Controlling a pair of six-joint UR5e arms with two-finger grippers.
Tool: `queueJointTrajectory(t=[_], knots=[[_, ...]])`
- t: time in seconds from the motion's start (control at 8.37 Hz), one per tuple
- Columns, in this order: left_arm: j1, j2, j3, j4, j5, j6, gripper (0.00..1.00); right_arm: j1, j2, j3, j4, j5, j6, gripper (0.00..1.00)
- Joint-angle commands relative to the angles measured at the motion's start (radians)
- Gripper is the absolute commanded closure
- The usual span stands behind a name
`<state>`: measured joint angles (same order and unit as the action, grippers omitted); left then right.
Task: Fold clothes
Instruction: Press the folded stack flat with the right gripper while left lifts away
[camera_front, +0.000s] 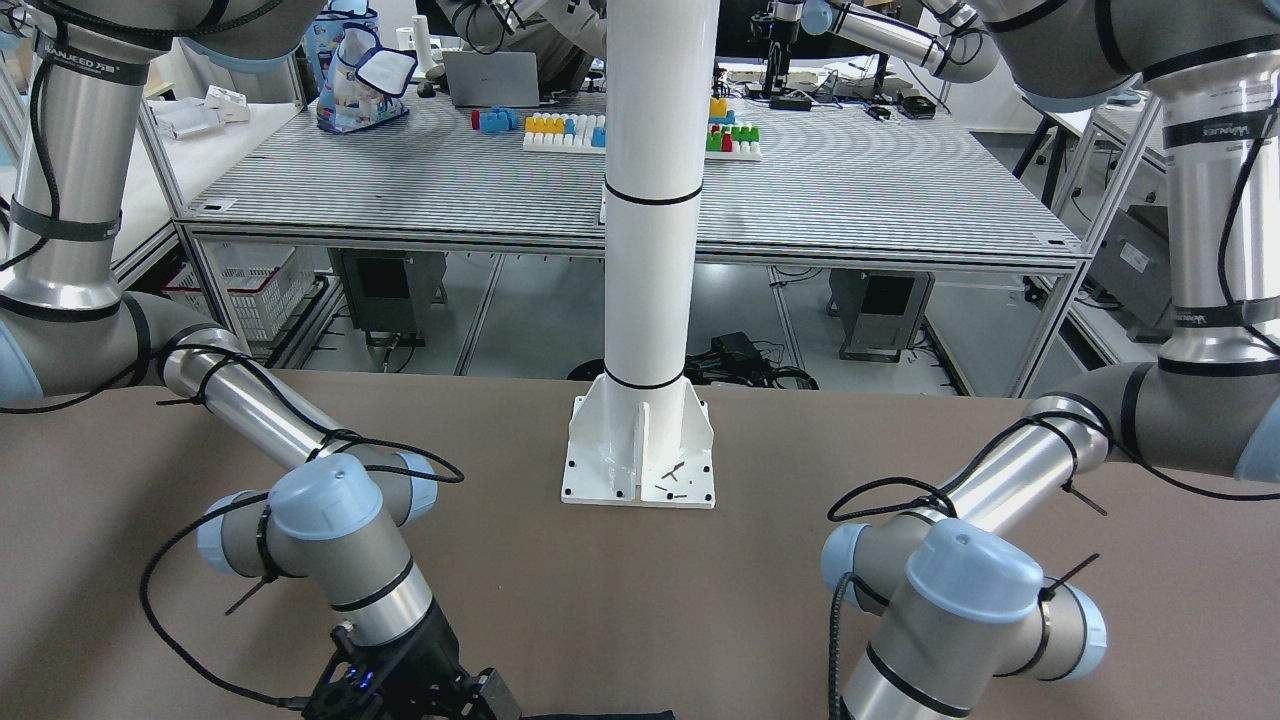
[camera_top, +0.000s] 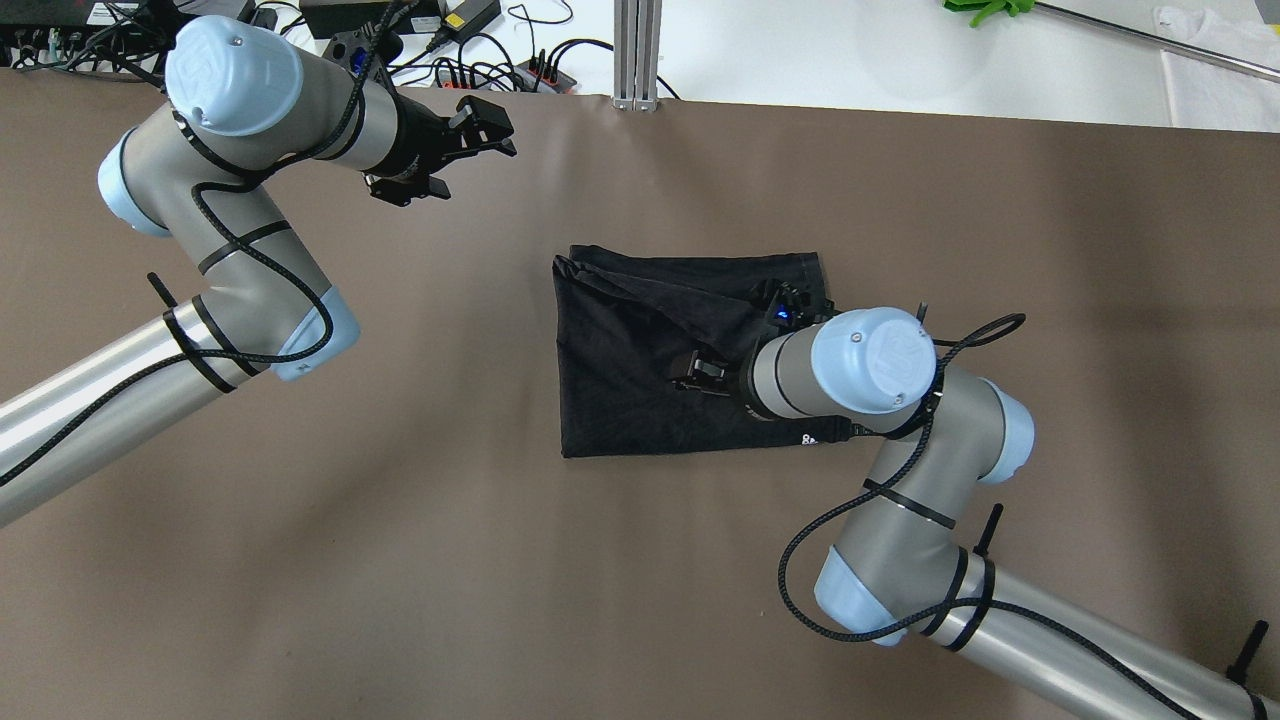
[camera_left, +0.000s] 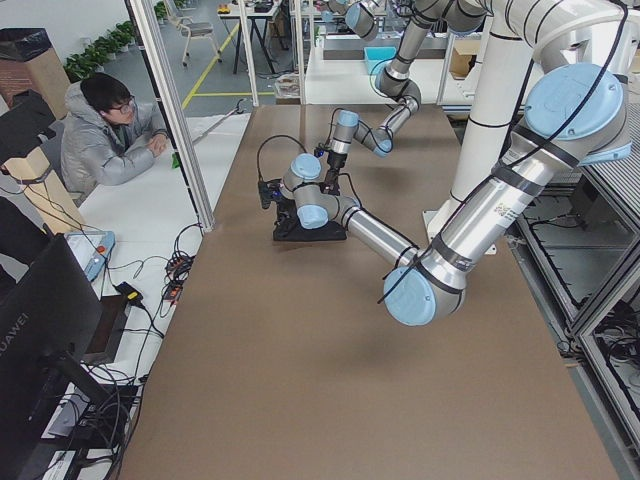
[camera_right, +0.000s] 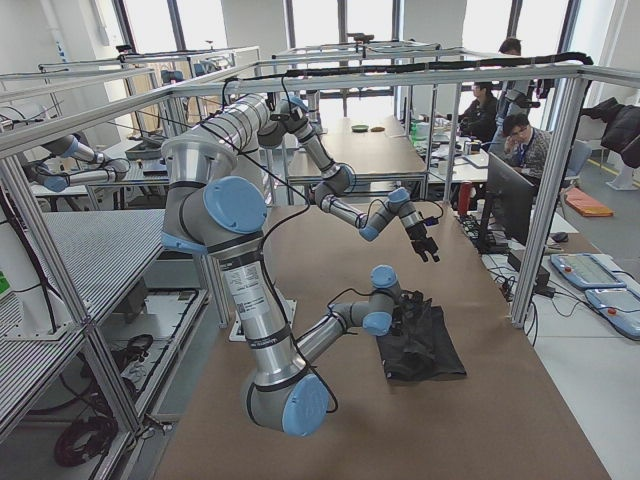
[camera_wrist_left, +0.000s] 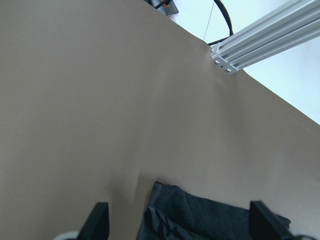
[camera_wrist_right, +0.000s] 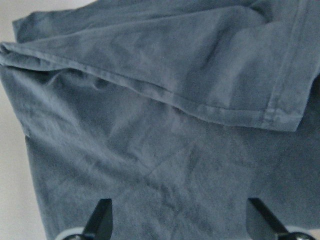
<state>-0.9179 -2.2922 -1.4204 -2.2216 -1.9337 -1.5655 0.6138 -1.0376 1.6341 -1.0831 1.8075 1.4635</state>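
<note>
The clothes, a single black garment, are seen lying in a rough rectangle near the middle of the brown table. A flap is folded over along the far side of the garment, and its hemmed edge is shown running slantwise across the cloth in the right wrist view. The cloth beneath the flap is flat, with light creases. The right gripper is held low over the right part of the garment, with its two fingers spread wide apart and nothing between them; whether the tips touch the cloth cannot be told. The left gripper is held above the table near its far edge, well apart from the garment, and its fingers are likewise spread and empty. In the left wrist view, a corner of the garment is seen just ahead between the fingers, and an aluminium rail is shown at the table's far edge. A white pole is bolted to the table on the robot's side by its base plate.
</note>
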Motion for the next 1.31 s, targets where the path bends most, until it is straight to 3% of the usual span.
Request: queueJointTrajectory(t=[0.0, 0.24, 0.6, 0.84, 1.2], knots=[[-0.024, 0.013, 0.001, 0.000, -0.016, 0.038, 0.00, -0.042, 0.048, -0.043, -0.121, -0.053, -0.132, 0.06], [-0.022, 0.032, 0.001, -0.001, -0.016, 0.038, 0.00, -0.037, 0.115, -0.164, -0.121, -0.056, -0.210, 0.06], [-0.021, 0.048, 0.003, -0.004, -0.004, 0.039, 0.00, 0.012, 0.149, -0.232, -0.120, -0.112, -0.334, 0.06], [-0.019, 0.059, 0.003, -0.009, -0.004, 0.036, 0.00, 0.079, 0.273, -0.404, -0.110, -0.114, -0.420, 0.06], [-0.019, 0.065, 0.002, -0.012, -0.004, 0.024, 0.00, 0.183, 0.352, -0.593, -0.025, -0.140, -0.563, 0.06]])
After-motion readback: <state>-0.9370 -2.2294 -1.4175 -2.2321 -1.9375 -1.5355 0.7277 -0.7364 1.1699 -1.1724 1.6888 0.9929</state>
